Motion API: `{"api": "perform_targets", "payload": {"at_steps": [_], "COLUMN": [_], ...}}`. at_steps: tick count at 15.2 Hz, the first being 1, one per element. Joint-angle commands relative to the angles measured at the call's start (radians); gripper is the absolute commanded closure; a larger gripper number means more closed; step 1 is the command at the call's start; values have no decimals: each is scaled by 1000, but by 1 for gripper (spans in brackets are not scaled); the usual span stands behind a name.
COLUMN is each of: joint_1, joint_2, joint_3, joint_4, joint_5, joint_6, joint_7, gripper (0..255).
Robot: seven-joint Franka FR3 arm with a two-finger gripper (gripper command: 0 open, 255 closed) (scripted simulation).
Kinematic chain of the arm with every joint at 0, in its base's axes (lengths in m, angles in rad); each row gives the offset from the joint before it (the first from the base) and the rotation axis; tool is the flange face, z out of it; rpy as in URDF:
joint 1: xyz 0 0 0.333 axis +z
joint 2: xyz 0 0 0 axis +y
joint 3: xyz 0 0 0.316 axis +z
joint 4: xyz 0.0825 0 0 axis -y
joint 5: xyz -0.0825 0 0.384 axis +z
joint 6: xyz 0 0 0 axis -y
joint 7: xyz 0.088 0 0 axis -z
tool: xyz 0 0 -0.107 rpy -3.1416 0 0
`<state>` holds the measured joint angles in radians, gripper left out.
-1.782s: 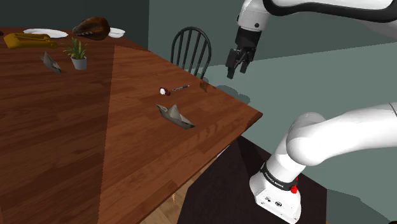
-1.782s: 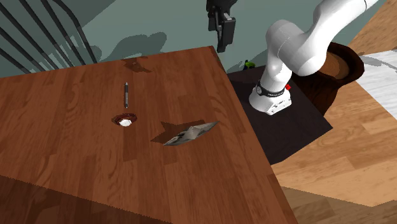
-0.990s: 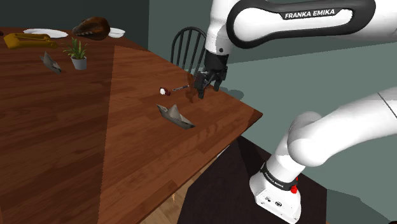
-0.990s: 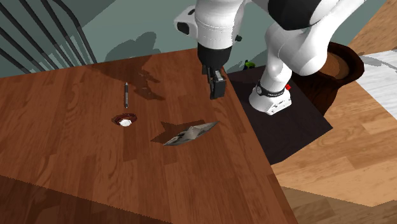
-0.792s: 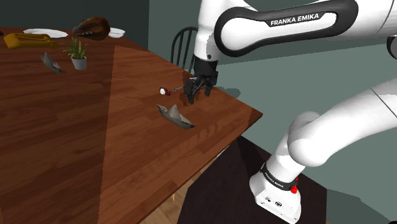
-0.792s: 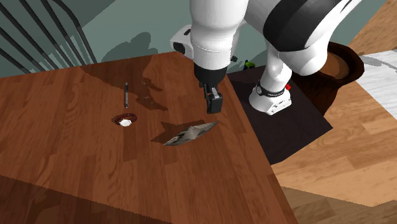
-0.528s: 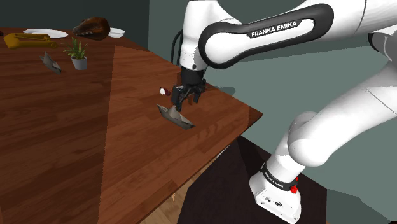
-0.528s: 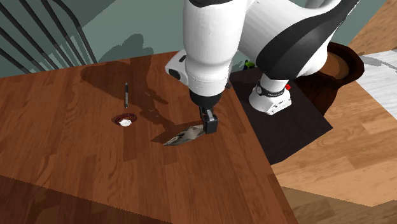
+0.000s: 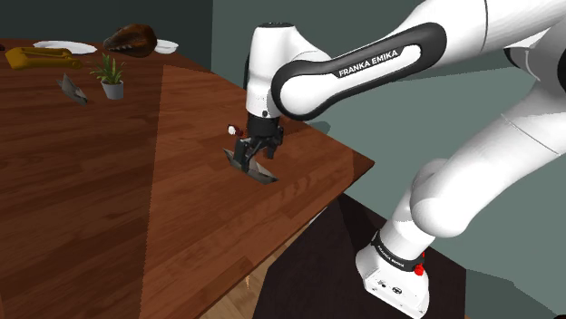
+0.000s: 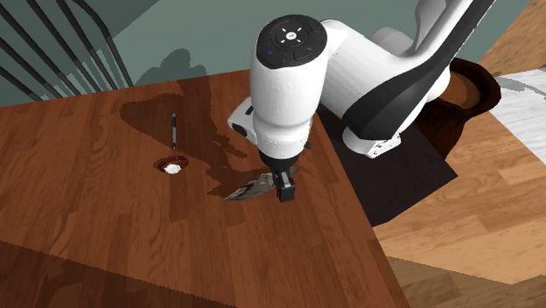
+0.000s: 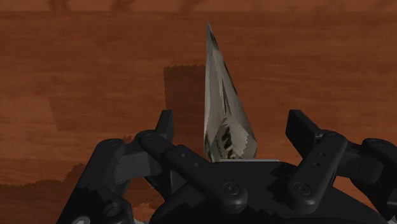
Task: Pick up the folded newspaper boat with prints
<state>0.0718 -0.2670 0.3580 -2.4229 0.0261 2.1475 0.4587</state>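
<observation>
1. The gripper (image 9: pixel 251 154) is sitting low over the table (image 9: pixel 109 208), right on top of the newspaper boat (image 9: pixel 266 175). Its jaws are standing wide open and it is holding nothing.
2. In the wrist view the two fingers (image 11: pixel 164 127) are straddling the boat (image 11: pixel 222 108). The grey printed hull is pointing away from the gripper (image 11: pixel 233 118), with brown wood showing in the gap on each side. Neither finger is touching the paper.
3. The boat is lying flat on the wood near the table corner closest to the stand (image 9: pixel 395 270). In the shoulder view one tip is poking out at the gripper's lower right.
4. In the second exterior view the boat (image 10: pixel 248 188) is sticking out to the left of the gripper (image 10: pixel 280 182).
5. Further left in that view, a small white item in a dark dish (image 10: pixel 172 164) and a pen (image 10: pixel 174 131) are lying well apart from the boat.
6. The far left of the table in the shoulder view is carrying a second folded paper boat (image 9: pixel 73 88), a potted plant (image 9: pixel 111 78), a white plate (image 9: pixel 63 46), a yellow item (image 9: pixel 36 57) and a brown lump (image 9: pixel 131 38) I cannot identify.
7. A dark spindle-back chair (image 10: pixel 52 52) is standing beyond the table's far edge, at the second exterior view's top left.
</observation>
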Motion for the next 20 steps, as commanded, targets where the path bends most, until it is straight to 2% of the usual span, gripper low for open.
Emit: {"api": "perform_targets", "payload": {"at_steps": [1,2,3,12,20], "joint_1": [-1,-1,-1,-1,3], "joint_2": [8,8,9,8,-43], "joint_3": [2,2,2,2,-11], "joint_4": [-17,-17,-16,-17,50], "joint_5": [-2,-2,-3,-2,11], "joint_6": [26,26,26,26,-90], "joint_7": [3,3,3,3,-15], "gripper": [0,0,255,255,255]}}
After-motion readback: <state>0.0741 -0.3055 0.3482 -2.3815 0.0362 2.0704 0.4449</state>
